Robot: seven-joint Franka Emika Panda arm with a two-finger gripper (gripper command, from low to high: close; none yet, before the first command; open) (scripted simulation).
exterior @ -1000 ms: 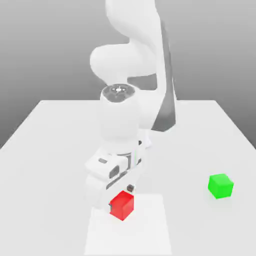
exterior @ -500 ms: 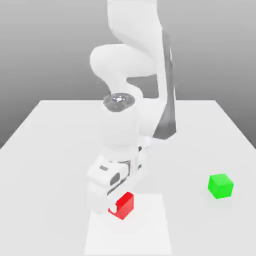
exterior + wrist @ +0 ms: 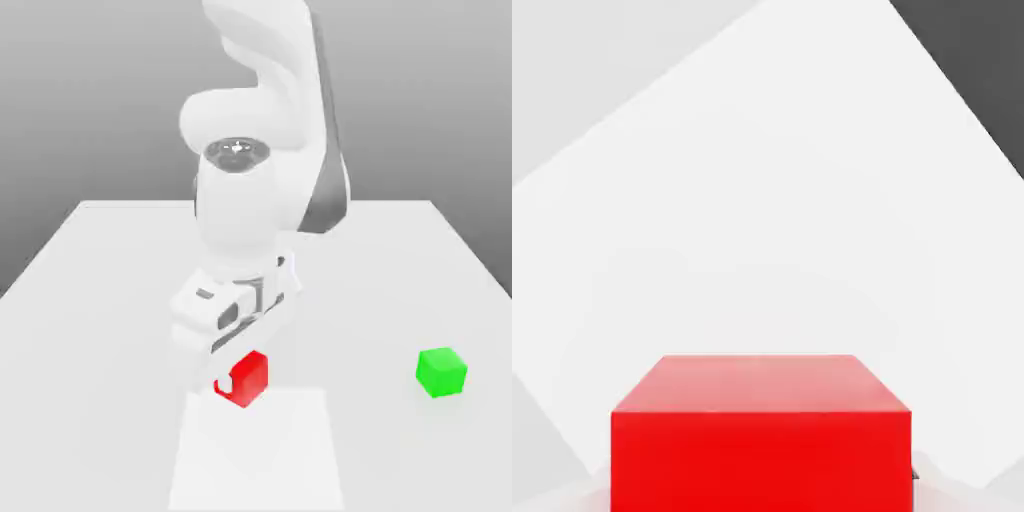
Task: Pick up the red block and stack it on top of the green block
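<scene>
One cube is in our grasp: our gripper has its two fingers drawn in against the sides of the red block, and the block appears to hang a little above the table rather than resting on it, over the paler square patch at the table's near edge. In the hand view the red block sits square and close under the camera, its top face level and its front face flat toward us, which suggests the hold is centred and the cube has not twisted between the pads. We judge that it is held from above with the hand pointing down so that it can be carried level and set down flat on another face. The green block stands by itself toward the exterior view's right, well apart from the red one and at about the same depth on the table, with nothing between the two. We read the pick-up as done and the carry as the step in hand; the stacking is not yet begun. What we need next, by our judgement, is enough height to clear the green cube's top, then a sideways move and a careful, aligned lowering, since a small offset could tip the red cube off
</scene>
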